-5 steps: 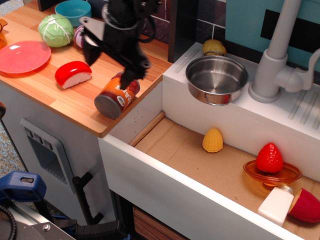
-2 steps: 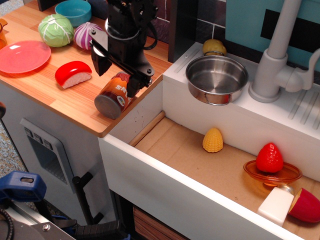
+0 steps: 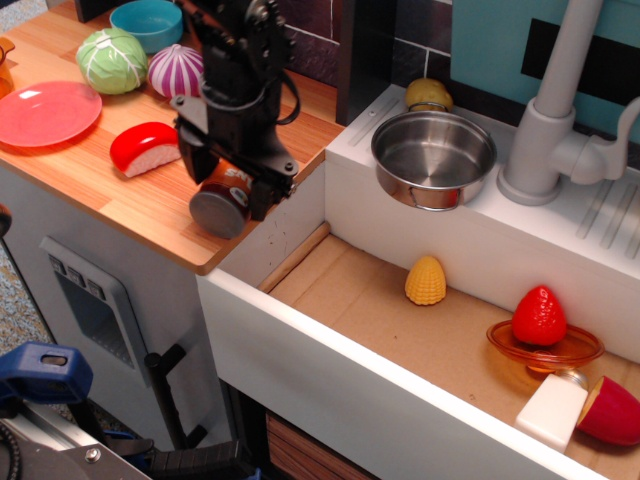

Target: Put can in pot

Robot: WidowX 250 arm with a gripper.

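The can (image 3: pixel 222 203) lies on its side near the front right corner of the wooden counter (image 3: pixel 120 205), its grey end facing the front and its orange-red label partly hidden. My gripper (image 3: pixel 228 180) is down over the can, with one black finger on each side of it. The jaws stand open around it. The steel pot (image 3: pixel 433 158) stands upright and empty on the white ledge to the right, beside the faucet and well apart from the gripper.
A red-and-white sushi toy (image 3: pixel 146 147), pink plate (image 3: pixel 45 112), cabbage (image 3: pixel 112 60), purple onion (image 3: pixel 172 70) and teal bowl (image 3: pixel 146 22) sit on the counter to the left. The sink below holds a corn cob (image 3: pixel 425 280) and a strawberry (image 3: pixel 539 316). The faucet (image 3: pixel 548 120) rises right of the pot.
My gripper has come down from above the can until its fingers straddle it. The can and pot have not moved.
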